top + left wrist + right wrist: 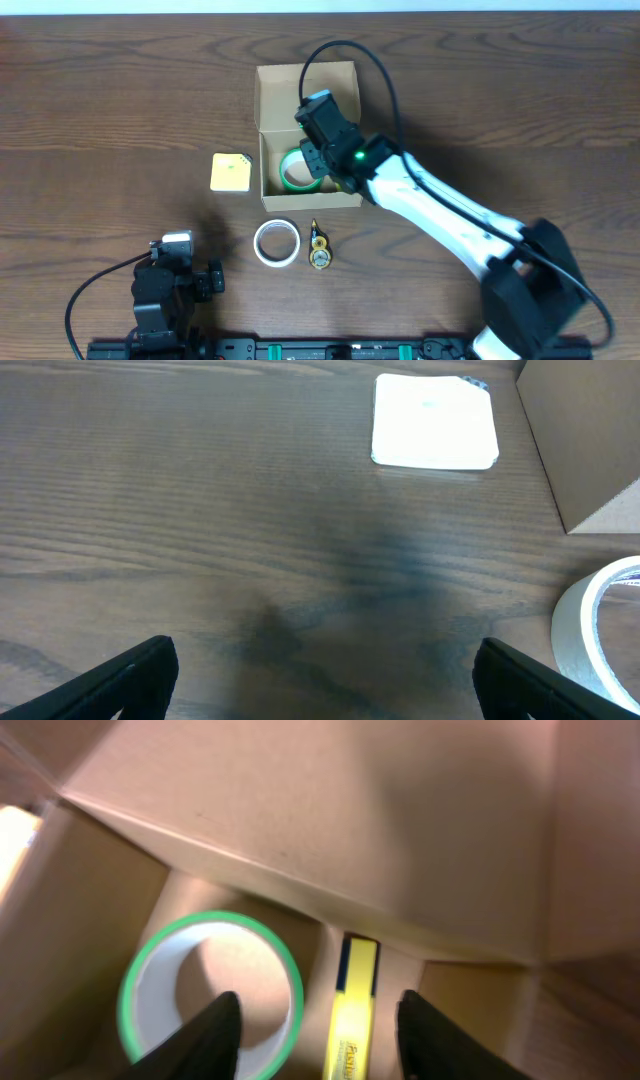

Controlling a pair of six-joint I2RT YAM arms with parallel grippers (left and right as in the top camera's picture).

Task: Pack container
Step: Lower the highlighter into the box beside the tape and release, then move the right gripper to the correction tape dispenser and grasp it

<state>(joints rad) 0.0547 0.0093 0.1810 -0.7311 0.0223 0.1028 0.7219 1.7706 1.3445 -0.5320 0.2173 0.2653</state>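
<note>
The tan cardboard container (272, 150) stands open at mid-table, its flap lid lying back. Inside lie a green-edged tape roll (293, 171) and a yellow item. In the right wrist view the green roll (150, 975) and the yellow item (355, 1010) rest on the box floor. My right gripper (315, 1045) is part open above the container, its fingers higher than the yellow item and not touching it. It shows over the box in the overhead view (322, 160). My left gripper (320, 680) is open and empty low over the table near the front left.
A white tape roll (276, 244) and a small gold and black item (319, 250) lie in front of the box. A yellow square pad (231, 172) lies left of it. In the left wrist view the pad (435, 420), box corner (590, 440) and white roll (600, 630) show.
</note>
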